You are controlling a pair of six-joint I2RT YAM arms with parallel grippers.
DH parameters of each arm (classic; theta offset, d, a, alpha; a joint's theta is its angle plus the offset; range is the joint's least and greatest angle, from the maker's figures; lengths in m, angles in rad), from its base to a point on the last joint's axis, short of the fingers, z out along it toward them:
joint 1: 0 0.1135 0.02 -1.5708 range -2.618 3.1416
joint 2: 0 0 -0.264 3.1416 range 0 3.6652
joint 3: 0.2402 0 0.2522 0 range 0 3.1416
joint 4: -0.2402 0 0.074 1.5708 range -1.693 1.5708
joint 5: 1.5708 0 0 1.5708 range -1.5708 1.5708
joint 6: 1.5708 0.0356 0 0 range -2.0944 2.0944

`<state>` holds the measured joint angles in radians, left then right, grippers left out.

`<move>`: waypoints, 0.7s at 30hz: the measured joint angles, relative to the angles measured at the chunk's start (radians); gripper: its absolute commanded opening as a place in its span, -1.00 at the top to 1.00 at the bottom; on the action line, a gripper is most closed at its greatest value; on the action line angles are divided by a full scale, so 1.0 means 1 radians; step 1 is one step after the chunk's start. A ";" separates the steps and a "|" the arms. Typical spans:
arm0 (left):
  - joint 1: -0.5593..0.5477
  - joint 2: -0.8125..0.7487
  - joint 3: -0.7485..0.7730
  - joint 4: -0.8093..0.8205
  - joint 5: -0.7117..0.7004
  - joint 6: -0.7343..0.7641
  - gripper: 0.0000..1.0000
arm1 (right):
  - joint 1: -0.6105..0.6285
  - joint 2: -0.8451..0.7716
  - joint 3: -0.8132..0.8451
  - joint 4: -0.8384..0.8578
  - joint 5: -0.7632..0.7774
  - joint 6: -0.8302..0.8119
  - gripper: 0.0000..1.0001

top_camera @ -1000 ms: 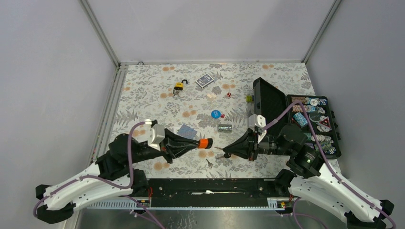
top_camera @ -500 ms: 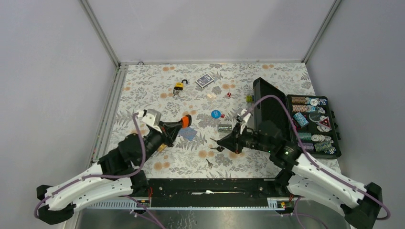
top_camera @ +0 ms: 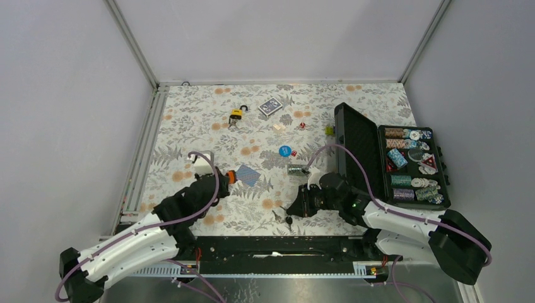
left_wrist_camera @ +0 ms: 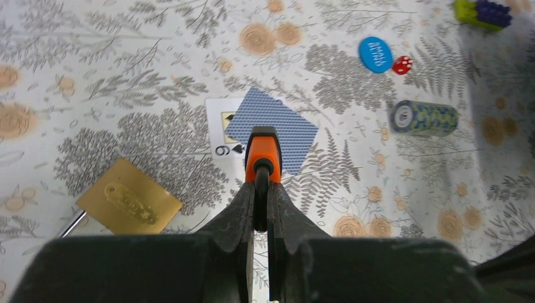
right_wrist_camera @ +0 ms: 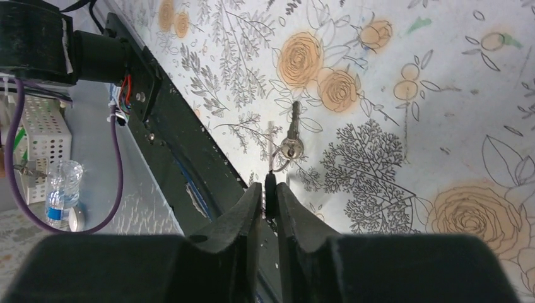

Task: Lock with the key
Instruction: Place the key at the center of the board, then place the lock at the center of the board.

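Observation:
My left gripper (left_wrist_camera: 260,184) is shut on the orange padlock (left_wrist_camera: 263,150), which sticks out past the fingertips over a blue-backed card. In the top view this gripper (top_camera: 227,179) hangs left of centre. My right gripper (right_wrist_camera: 270,188) is low over the near edge of the table, its jaws pinching the black head of a key (right_wrist_camera: 270,183). A silver key (right_wrist_camera: 292,132) with a ring lies flat on the cloth just beyond the tips; I cannot tell whether it is joined to the held one. From above, the right gripper (top_camera: 291,214) sits near the front rail.
A yellow padlock (top_camera: 236,115) and a card deck (top_camera: 270,106) lie at the back. A chip stack (left_wrist_camera: 424,117), blue chip (left_wrist_camera: 376,54), red die (left_wrist_camera: 402,64) and gold plate (left_wrist_camera: 129,203) lie nearby. The open chip case (top_camera: 413,165) stands right. The black front rail (right_wrist_camera: 170,120) runs beside the right fingers.
The left gripper pulled back leftward with the orange padlock. The right gripper swung down toward the near edge with the key, and its jaws eased slightly.

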<state>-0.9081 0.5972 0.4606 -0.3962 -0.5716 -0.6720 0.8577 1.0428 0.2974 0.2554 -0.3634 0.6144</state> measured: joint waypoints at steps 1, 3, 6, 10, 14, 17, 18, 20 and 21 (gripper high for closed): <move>0.006 0.000 -0.010 -0.007 -0.005 -0.019 1.00 | 0.000 0.000 -0.005 0.015 -0.005 0.006 0.46; 0.015 0.001 -0.026 -0.023 -0.013 -0.049 1.00 | 0.000 0.000 -0.008 0.039 -0.020 0.013 0.33; 0.025 0.002 -0.043 -0.045 -0.026 -0.087 1.00 | 0.000 0.006 -0.008 0.071 -0.044 0.017 0.19; 0.031 0.007 -0.046 -0.086 -0.057 -0.137 1.00 | 0.001 0.010 -0.008 0.076 -0.050 0.013 0.14; 0.037 0.013 -0.046 -0.127 -0.093 -0.188 0.62 | 0.001 -0.004 -0.003 0.055 -0.039 -0.005 0.12; 0.045 0.034 -0.046 -0.159 -0.121 -0.224 0.16 | 0.001 -0.028 0.012 0.027 -0.027 -0.022 0.11; 0.047 0.042 -0.046 -0.165 -0.127 -0.231 0.09 | 0.001 -0.034 0.018 0.021 -0.021 -0.026 0.11; 0.051 0.060 -0.046 -0.171 -0.139 -0.257 -0.01 | 0.001 -0.045 0.026 0.010 -0.017 -0.034 0.11; 0.053 0.070 -0.046 -0.181 -0.145 -0.269 -0.04 | 0.002 -0.050 0.027 0.008 -0.014 -0.038 0.11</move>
<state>-0.8555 0.6674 0.4149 -0.5770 -0.7166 -0.9413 0.8593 0.9932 0.3244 0.2634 -0.3775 0.5766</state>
